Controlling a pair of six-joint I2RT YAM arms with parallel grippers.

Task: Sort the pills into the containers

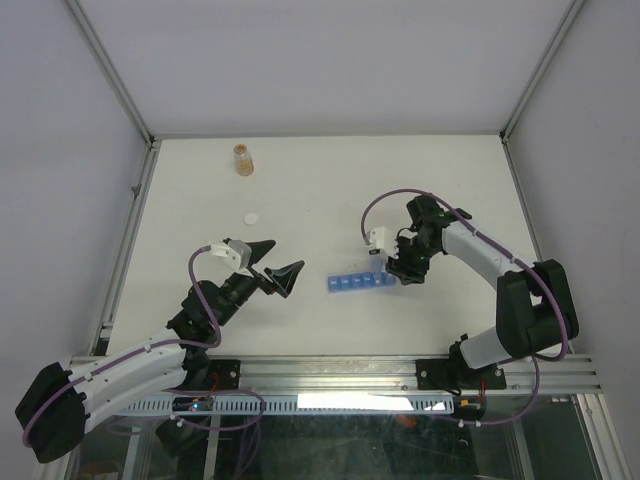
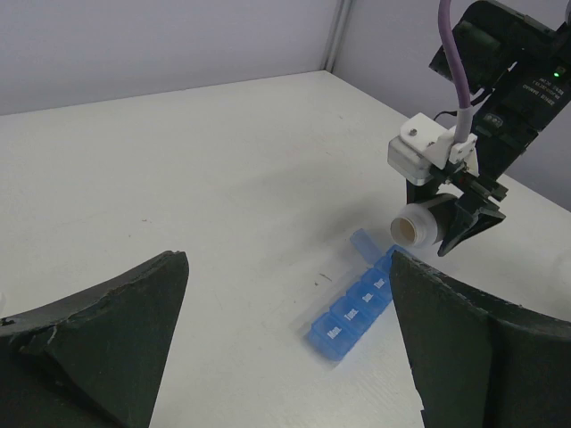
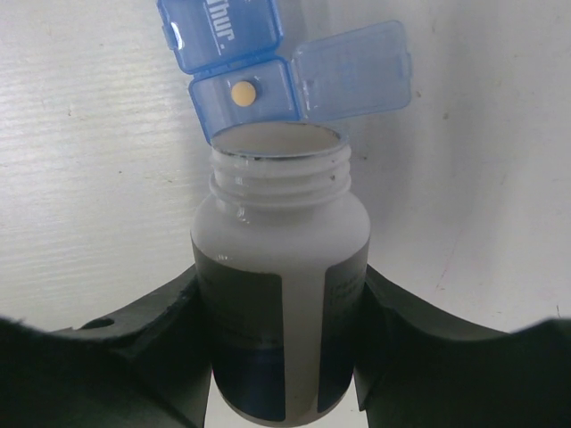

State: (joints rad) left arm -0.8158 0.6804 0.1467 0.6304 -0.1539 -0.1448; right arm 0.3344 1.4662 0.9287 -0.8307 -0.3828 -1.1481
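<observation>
My left jaws gaped empty, the containers (image 1: 352, 284) well ahead of them. My right jaws clamped the white bottle (image 3: 279, 267), its mouth beyond their tips over the open cell (image 3: 278, 89). The containers seemed light and slippery, best pinched across their long sides.

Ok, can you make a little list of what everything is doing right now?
Right claw: shut on the white bottle, cap off, mouth tipped at the pill box
Pill box: one lid open, one pill inside
Left claw: open, holding nothing
Orange bottle: standing far back on the table
White disc: lying on the table near it
</observation>
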